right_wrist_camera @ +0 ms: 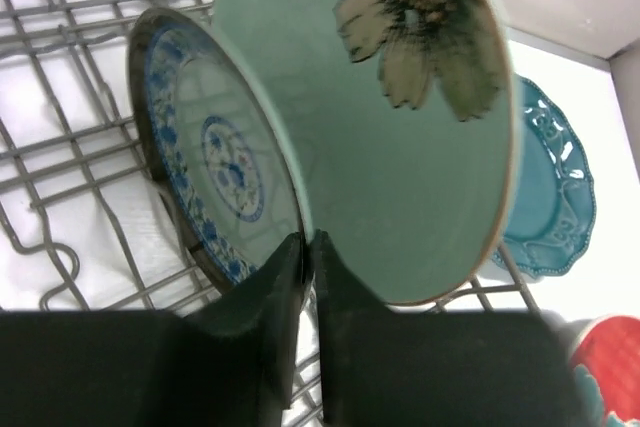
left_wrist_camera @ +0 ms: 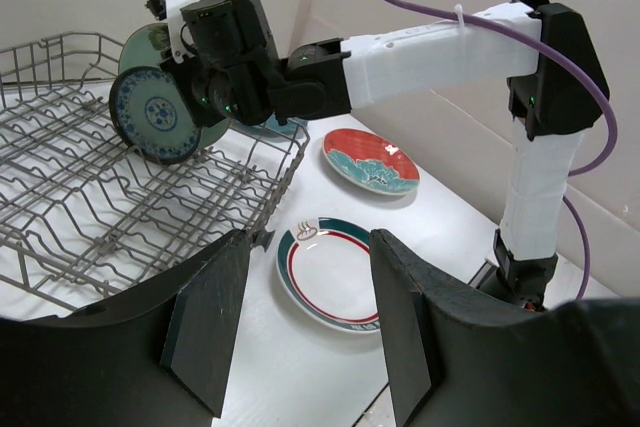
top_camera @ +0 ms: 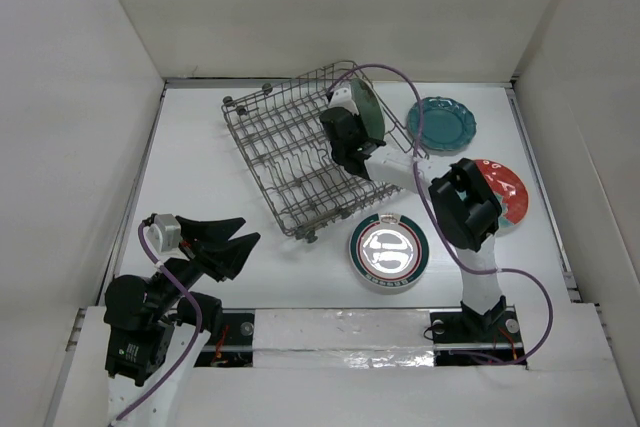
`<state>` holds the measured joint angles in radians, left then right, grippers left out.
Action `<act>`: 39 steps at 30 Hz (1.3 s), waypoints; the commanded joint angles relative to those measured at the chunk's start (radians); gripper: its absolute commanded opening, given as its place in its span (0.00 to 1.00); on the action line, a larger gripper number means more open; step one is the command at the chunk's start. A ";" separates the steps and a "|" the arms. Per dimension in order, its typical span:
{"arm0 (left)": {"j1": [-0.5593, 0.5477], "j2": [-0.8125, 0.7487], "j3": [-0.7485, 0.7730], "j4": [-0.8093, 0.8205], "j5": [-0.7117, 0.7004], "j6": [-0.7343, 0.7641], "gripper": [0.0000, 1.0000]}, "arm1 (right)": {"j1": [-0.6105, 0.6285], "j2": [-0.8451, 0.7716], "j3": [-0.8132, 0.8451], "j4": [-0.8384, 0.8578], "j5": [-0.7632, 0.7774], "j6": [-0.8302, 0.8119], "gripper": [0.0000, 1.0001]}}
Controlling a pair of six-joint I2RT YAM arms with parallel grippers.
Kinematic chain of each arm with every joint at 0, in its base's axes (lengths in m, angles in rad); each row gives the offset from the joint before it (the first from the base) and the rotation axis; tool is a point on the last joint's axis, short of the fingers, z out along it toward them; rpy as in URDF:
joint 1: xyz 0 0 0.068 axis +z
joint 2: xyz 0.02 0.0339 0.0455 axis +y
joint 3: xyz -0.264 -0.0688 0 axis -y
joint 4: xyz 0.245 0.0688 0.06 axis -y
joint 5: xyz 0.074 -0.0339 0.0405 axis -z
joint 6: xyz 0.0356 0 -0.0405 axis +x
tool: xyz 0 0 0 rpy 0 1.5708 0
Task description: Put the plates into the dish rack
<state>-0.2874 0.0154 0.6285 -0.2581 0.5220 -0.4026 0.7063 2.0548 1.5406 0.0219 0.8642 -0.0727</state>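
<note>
Fingers (right_wrist_camera: 275, 337) of the right gripper (right_wrist_camera: 308, 252) pinch the rim of the small blue-patterned plate, upright in the dish rack (top_camera: 280, 147). Those of the left gripper (left_wrist_camera: 310, 242) stand spread.

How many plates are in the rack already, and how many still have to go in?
One looks done: the pale green flower-painted plate stands upright in the dish rack. The small patterned plate stands beside it, its rim pinched by the right fingers, so that one is in hand. Three lie outside the rack: the scalloped teal plate, the red floral plate and the ringed plate.
</note>
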 commanded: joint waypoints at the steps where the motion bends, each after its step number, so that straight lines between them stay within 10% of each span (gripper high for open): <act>1: -0.007 -0.052 0.000 0.062 0.007 0.010 0.48 | 0.018 -0.001 0.055 -0.019 0.030 0.037 0.25; 11: -0.007 -0.066 -0.001 0.060 0.007 0.008 0.48 | -0.001 -0.450 -0.236 0.005 -0.169 0.275 0.63; 13: -0.007 -0.071 0.000 0.059 0.007 0.008 0.48 | -0.021 -0.575 -0.435 0.071 -0.237 0.388 0.43; 15: -0.007 -0.081 -0.001 0.060 0.007 0.007 0.48 | -0.066 -0.769 -0.583 0.102 -0.312 0.476 0.00; 20: -0.007 -0.107 -0.001 0.059 0.007 0.005 0.48 | -0.203 -1.085 -1.003 0.004 -0.431 0.767 0.00; 23: -0.007 -0.117 -0.001 0.060 0.007 0.005 0.48 | -0.307 -1.228 -1.156 -0.097 -0.556 0.859 0.15; 24: -0.007 -0.118 -0.001 0.062 0.007 0.005 0.48 | -0.327 -1.254 -1.189 -0.099 -0.595 0.866 0.39; 27: -0.007 -0.121 -0.001 0.060 0.007 0.005 0.48 | -0.367 -1.300 -1.266 -0.100 -0.731 0.893 0.65; 39: -0.007 -0.126 0.000 0.054 0.007 0.004 0.48 | -0.378 -1.082 -1.300 0.019 -1.053 0.837 0.61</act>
<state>-0.2874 0.0151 0.6285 -0.2520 0.5220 -0.4023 0.3313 0.9344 0.2478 -0.0116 -0.0563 0.7780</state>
